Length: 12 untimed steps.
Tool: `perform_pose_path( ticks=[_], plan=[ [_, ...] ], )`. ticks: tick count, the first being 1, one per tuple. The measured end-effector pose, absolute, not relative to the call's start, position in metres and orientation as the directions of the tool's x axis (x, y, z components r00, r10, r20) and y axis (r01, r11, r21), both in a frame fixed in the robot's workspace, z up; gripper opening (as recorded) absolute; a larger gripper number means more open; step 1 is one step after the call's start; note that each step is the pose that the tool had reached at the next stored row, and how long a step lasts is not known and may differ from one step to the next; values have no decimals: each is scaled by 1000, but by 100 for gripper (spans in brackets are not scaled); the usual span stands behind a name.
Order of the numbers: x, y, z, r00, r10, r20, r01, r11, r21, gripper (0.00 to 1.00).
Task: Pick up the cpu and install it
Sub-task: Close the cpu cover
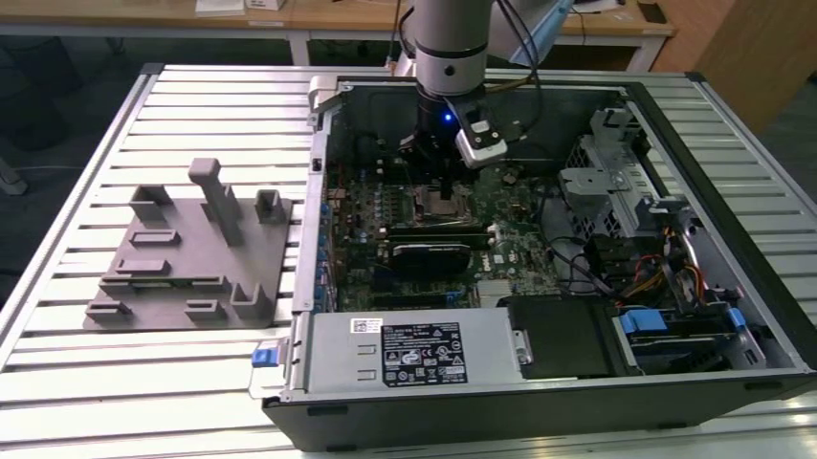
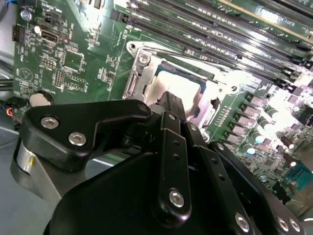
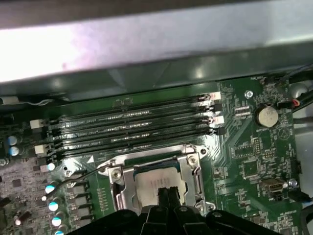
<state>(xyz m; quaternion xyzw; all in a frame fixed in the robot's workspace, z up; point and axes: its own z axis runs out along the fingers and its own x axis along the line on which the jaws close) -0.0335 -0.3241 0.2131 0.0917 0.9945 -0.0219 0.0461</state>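
Observation:
The cpu [image 3: 155, 180] is a flat silver square lying inside the metal-framed socket [image 3: 119, 185] on the green motherboard; it also shows as the cpu [image 2: 182, 89] in the second wrist view. My gripper [image 3: 165, 195] hangs straight above it with its two black fingers [image 2: 172, 105] pressed together, their tips at or just over the chip's top. Whether they touch it I cannot tell. In the exterior view the gripper [image 1: 441, 188] reaches down into the open computer case [image 1: 715, 143], over the socket [image 1: 442, 207]. Part of the chip is hidden behind the fingers.
Several long memory slots [image 3: 132, 128] run beside the socket. A grey plastic fixture [image 1: 191, 251] with upright blocks lies on the slatted table [image 1: 77, 382] at the exterior view's left. The power supply [image 1: 408, 352], drive cage [image 1: 613, 172] and cables [image 1: 638, 277] crowd the case.

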Motion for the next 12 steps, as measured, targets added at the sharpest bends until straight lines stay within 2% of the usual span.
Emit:
perform_pose_path(
  ticks=[4,8,12],
  plan=[
    [-34,-324,213,-979,180,-96,184,982,-36,11],
    [-33,-324,212,-982,180,-56,183,982,-46,11],
    [-33,-324,212,-982,180,-55,182,982,-46,11]
  ],
)
